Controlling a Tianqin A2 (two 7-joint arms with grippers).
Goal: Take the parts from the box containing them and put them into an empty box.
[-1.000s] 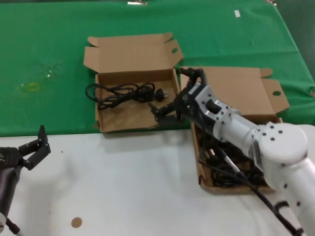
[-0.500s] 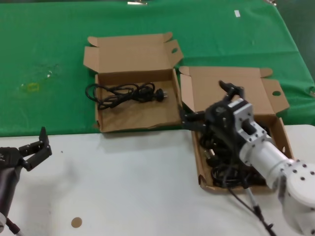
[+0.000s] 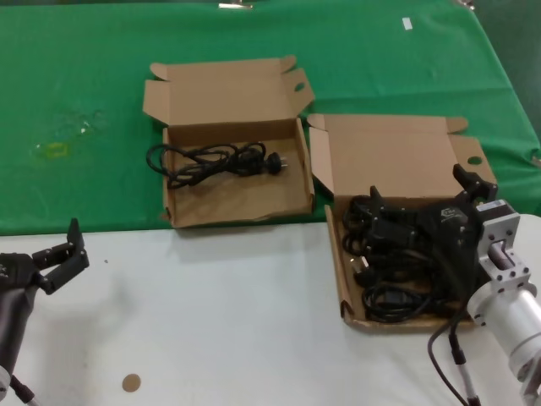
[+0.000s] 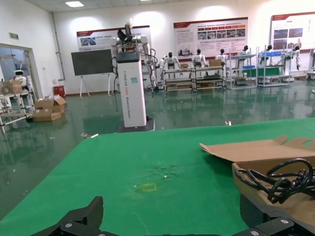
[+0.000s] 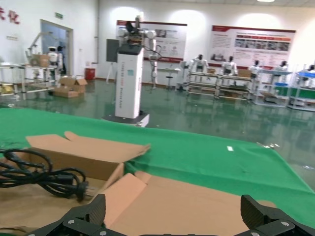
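Note:
The deeper box (image 3: 182, 211) stands left of centre on the green cloth with one black cable (image 3: 215, 161) lying in it; its lid ear has an oval cutout (image 3: 297, 87). The shallow box (image 3: 336, 262) at the right holds several black cables (image 3: 393, 266); its plain lid (image 3: 397, 152) lies open behind, with a round hole (image 3: 474, 160) in one ear. My right gripper (image 3: 420, 193) is open and empty just above those cables. In the right wrist view my right gripper (image 5: 174, 221) faces the lid (image 5: 197, 201), with the lone cable (image 5: 44, 177) beyond. My left gripper (image 3: 61, 254) is open, parked at the near left.
The boxes sit where the green cloth (image 3: 84, 68) meets the white table (image 3: 211, 321). A small brown disc (image 3: 130, 382) lies near the front left. A yellowish mark (image 3: 55, 150) is on the cloth at the left. In the left wrist view my left gripper (image 4: 172, 223) faces the cloth.
My right gripper has moved from the near right corner of the deeper box back to the right, over the shallow box's cables. The lone cable stays in the deeper box. The left arm has not moved.

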